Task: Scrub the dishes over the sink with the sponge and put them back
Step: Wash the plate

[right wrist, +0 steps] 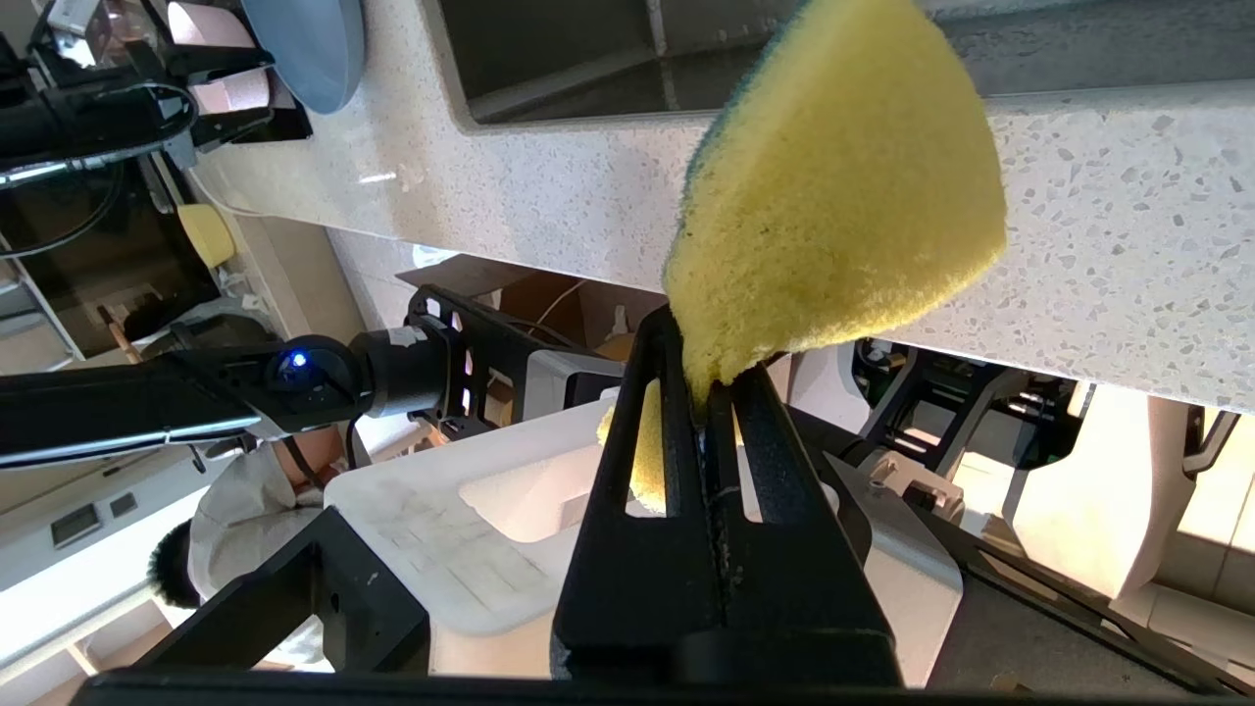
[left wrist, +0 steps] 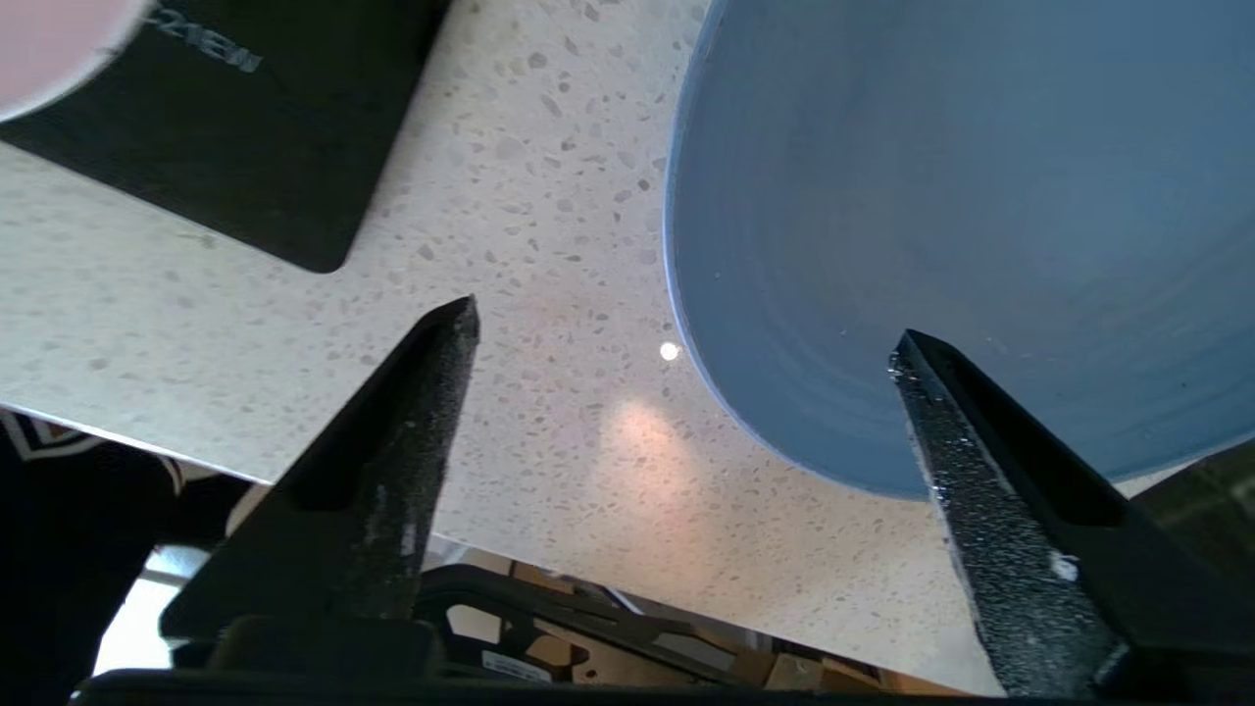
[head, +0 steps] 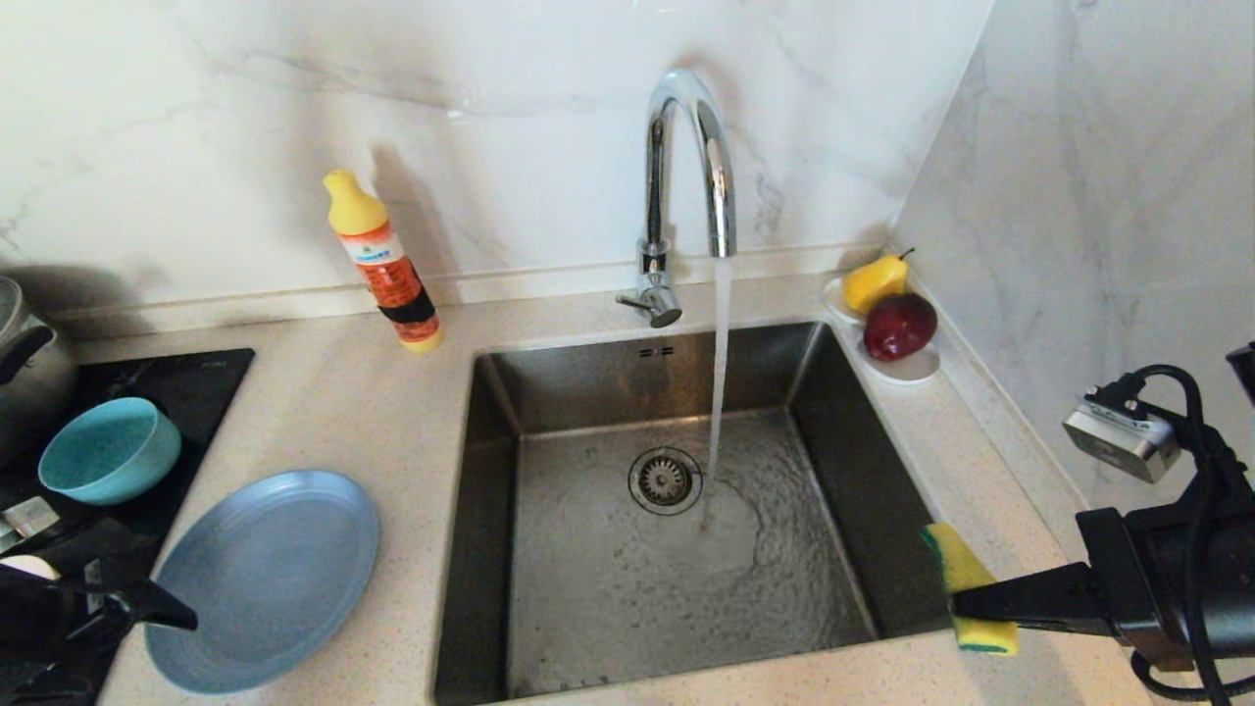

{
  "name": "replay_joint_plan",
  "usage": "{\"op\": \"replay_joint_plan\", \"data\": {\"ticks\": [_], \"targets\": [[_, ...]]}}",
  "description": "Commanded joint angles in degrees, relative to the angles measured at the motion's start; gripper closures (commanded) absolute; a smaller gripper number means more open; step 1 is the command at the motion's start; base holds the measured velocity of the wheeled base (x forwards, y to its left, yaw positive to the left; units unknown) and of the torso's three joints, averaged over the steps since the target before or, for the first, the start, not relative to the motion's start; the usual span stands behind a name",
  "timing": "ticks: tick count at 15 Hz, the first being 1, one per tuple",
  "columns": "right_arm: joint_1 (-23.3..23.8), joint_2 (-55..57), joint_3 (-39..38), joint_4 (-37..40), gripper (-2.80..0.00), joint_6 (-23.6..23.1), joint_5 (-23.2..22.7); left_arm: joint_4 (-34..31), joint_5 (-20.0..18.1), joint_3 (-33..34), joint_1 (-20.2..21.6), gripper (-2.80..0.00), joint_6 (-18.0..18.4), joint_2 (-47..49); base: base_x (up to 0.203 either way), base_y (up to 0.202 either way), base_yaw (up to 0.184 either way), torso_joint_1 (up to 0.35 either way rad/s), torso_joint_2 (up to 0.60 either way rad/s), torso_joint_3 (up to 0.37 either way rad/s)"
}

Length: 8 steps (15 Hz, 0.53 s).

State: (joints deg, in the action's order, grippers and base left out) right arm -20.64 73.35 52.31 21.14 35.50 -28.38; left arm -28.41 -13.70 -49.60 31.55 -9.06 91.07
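Observation:
The blue-grey plate [head: 265,574] lies flat on the counter left of the sink [head: 833,412]. My left gripper [head: 147,603] hovers at the plate's near-left rim, open and holding nothing; in the left wrist view one of its fingers [left wrist: 980,471] is over the plate [left wrist: 961,226] and the other over bare counter. The teal bowl [head: 110,449] sits on the black cooktop [head: 196,378]. A pale pink bowl [left wrist: 44,44] shows at that view's corner. My right gripper [right wrist: 701,363] is shut on the yellow sponge [head: 966,588] at the sink's near-right corner.
Water runs from the chrome tap [head: 686,167] into the basin beside the drain strainer [head: 665,480]. An orange detergent bottle [head: 382,260] stands at the back wall. A white dish [head: 907,368] with pear and apple sits back right. A steel pot [head: 25,363] is far left.

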Motion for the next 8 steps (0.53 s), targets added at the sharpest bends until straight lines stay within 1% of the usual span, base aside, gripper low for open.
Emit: {"op": "replay_joint_plan", "data": {"ticks": [1, 3, 6, 7, 8], "targets": [[-0.02, 0.39, -0.18, 0.13, 0.0, 0.11, -0.18, 0.92, -0.8, 0.4, 0.0, -2.8, -0.17, 2.09, 0.0, 0.0, 0.0, 0.0, 0.0, 0.0], [-0.02, 0.48, -0.28, 0.13, 0.0, 0.1, -0.18, 4.39, -1.71, 2.39, 0.0, -2.8, -0.09, 2.74, 0.0, 0.0, 0.0, 0.0, 0.0, 0.0], [0.34, 0.39, -0.89, 0.02, 0.0, -0.07, -0.18, 8.07, -1.95, 4.23, 0.0, -2.8, -0.25, 4.09, 0.0, 0.0, 0.0, 0.0, 0.0, 0.0], [0.36, 0.39, -1.18, -0.48, 0.0, 0.01, -0.18, 8.75, -2.67, 4.51, 0.0, -2.8, -0.63, 4.2, 0.0, 0.0, 0.0, 0.0, 0.0, 0.0], [0.42, 0.35, -1.56, -1.08, 0.0, 0.01, -0.18, 9.11, -4.51, 4.69, 0.0, -2.8, -0.79, 4.2, 0.0, 0.0, 0.0, 0.0, 0.0, 0.0]]}}
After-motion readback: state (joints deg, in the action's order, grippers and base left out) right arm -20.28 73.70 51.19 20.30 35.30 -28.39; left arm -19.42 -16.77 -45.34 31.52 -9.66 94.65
